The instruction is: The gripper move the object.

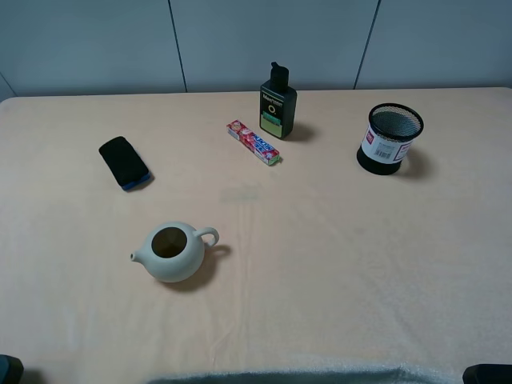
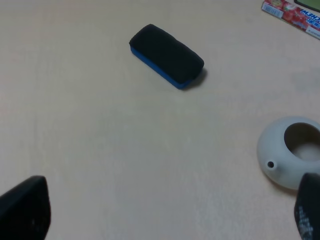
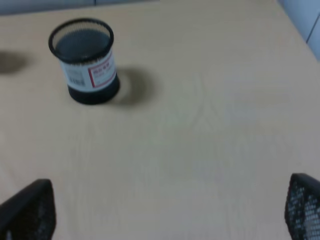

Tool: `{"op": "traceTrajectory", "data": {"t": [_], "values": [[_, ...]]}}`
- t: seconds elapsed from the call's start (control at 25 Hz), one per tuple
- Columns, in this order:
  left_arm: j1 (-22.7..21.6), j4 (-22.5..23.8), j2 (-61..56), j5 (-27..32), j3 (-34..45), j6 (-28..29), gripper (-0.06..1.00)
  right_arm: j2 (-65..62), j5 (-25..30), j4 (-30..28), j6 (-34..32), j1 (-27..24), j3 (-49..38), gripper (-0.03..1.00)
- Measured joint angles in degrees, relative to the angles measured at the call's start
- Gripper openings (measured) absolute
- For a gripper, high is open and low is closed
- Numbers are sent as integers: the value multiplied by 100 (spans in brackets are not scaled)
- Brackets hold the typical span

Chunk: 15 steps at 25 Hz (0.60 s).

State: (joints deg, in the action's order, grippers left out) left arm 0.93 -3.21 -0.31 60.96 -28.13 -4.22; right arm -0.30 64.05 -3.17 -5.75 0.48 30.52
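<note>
The object, a dark pump bottle [image 1: 278,106] with a black pump top and a green label, stands upright at the back middle of the table; it shows only in the exterior high view. My left gripper [image 2: 167,215] is open and empty, its fingers [image 2: 25,210] wide apart above the table's near left part. My right gripper [image 3: 165,212] is open and empty, its fingers [image 3: 305,207] wide apart over the near right part. Both are far from the bottle. In the exterior view only dark bits of the arms show at the bottom corners [image 1: 8,370].
A red flat box [image 1: 253,142] lies just left of the bottle. A black mesh cup [image 1: 390,138] stands at the back right, also in the right wrist view [image 3: 85,60]. A black block with a blue underside [image 1: 124,162] lies at the left. A pale lidless teapot [image 1: 173,251] sits front left.
</note>
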Motion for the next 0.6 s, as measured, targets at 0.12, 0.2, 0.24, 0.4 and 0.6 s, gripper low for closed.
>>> {"op": "traceTrajectory", "data": {"t": [0.12, 0.2, 0.24, 0.4, 0.6], "values": [[0, 0, 0, 0, 0, 0, 99, 0, -45, -58, 6, 0, 0, 69], [0, 0, 0, 0, 0, 0, 99, 0, -59, -86, 69, 0, -1, 69], [0, 0, 0, 0, 0, 0, 99, 0, -59, -85, 119, 0, -13, 69], [0, 0, 0, 0, 0, 0, 99, 0, -139, -85, 231, 0, -31, 69], [0, 0, 0, 0, 0, 0, 99, 0, -166, -85, 282, 0, -60, 69]]}}
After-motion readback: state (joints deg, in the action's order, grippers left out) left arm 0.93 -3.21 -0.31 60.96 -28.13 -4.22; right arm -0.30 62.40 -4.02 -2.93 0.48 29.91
